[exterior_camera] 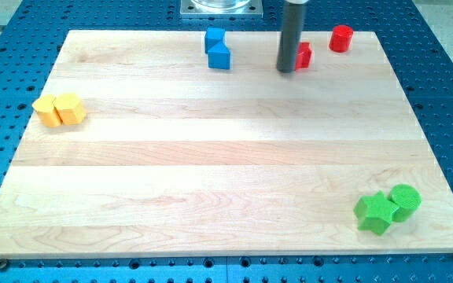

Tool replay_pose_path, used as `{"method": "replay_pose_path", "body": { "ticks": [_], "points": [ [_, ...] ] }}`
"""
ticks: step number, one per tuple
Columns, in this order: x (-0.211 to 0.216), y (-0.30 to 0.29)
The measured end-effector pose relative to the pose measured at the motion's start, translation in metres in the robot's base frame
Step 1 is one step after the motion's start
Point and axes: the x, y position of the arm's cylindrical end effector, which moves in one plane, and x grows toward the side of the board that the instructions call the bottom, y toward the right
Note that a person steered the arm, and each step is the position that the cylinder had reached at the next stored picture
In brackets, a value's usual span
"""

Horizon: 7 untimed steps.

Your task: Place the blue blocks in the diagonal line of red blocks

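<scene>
Listing, largest first:

- tabletop (pixel 211 173): pale wood, carrying every block.
- my tip (pixel 287 70): no pincer fitted, so nothing grasped; it sits just left of a red block (pixel 304 55).
- two blue blocks (pixel 218 49): touching, top centre, well left of my tip.
- red cylinder (pixel 340 38): top right.
- Step: apparently arranging reds; next, circle left and push blues rightward.

Upright dark rod, my tip (pixel 287 70) low at the view's top
</scene>
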Motion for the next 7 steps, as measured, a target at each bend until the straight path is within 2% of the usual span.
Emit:
{"method": "replay_pose_path", "body": {
  "ticks": [1,2,3,4,5,6,7],
  "points": [
    [-0.005,0.019],
    [0.009,-0.039],
    [0.012,-0.072],
    [0.04,-0.156],
    [0.017,-0.194],
    [-0.018,-0.182],
    [-0.021,-0.143]
  ]
}}
